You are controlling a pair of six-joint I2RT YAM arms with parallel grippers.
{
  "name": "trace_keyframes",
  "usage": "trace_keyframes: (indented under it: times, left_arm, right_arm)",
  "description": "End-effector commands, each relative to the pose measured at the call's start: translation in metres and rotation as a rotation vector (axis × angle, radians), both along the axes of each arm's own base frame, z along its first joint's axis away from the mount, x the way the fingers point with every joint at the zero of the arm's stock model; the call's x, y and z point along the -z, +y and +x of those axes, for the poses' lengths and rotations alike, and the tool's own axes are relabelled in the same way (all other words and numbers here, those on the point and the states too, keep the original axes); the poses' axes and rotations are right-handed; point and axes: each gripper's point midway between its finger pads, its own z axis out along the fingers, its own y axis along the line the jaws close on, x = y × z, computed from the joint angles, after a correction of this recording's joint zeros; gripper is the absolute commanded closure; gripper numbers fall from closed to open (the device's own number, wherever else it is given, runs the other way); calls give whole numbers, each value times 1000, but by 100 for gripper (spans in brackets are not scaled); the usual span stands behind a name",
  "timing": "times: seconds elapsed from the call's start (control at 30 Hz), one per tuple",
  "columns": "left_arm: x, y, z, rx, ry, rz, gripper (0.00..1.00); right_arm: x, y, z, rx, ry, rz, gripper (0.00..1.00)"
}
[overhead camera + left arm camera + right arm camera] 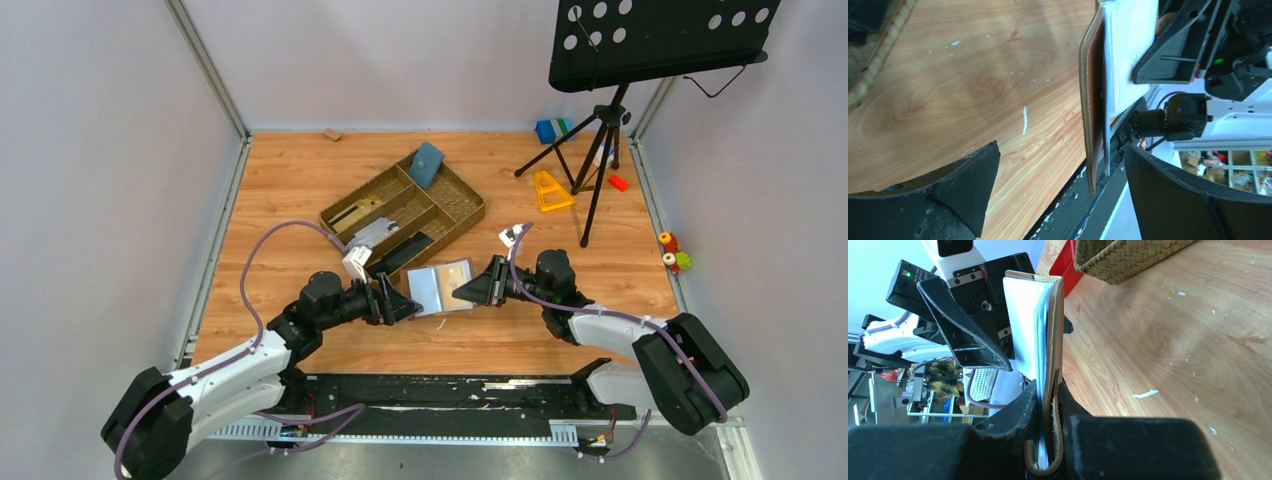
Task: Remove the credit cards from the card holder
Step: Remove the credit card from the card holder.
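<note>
Here, grey walls (400, 60) ring tabletop (290, 190) under card holder (443, 285).

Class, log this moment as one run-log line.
left tool: open, beside card holder | right tool: shut on card holder

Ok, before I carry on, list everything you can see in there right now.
card holder: one, brown outside, grey inside, open between the arms
woven tray: one, tan, divided, mid-table
pouch: one, blue-teal, tray's far compartment
loose pieces: a few, black and pale grey, in the tray, too small to identify
music stand: one, black, far right
triangle frame: one, yellow, by the stand's legs
blue block: one, back edge
red block: one, right of the stand
small toys: a few, red, orange, green, right edge
table: one, wood-grain
left end effector: open, beside the holder
right end effector: shut on the holder's edge
</note>
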Motion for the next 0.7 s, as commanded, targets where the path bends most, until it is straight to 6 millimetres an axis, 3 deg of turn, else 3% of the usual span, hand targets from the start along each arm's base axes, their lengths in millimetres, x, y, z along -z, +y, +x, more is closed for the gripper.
trace_keyframes:
  times: [0.0,0.33,0.53,0.67]
  left_arm:
    - [-44,-19,13,30,-99,-150,0]
    - [-68,-36,19,84,-145,-241,1]
    - [-72,-38,20,88,-151,-254,3]
    - [-74,-42,20,104,-140,-275,19]
  right_arm:
    - [-20,4,1,-22,-59,64,100]
    - [-20,9,-1,-46,-50,78,100]
    - [-21,8,0,-45,-57,72,100]
    - [-24,9,-1,-49,-63,77,100]
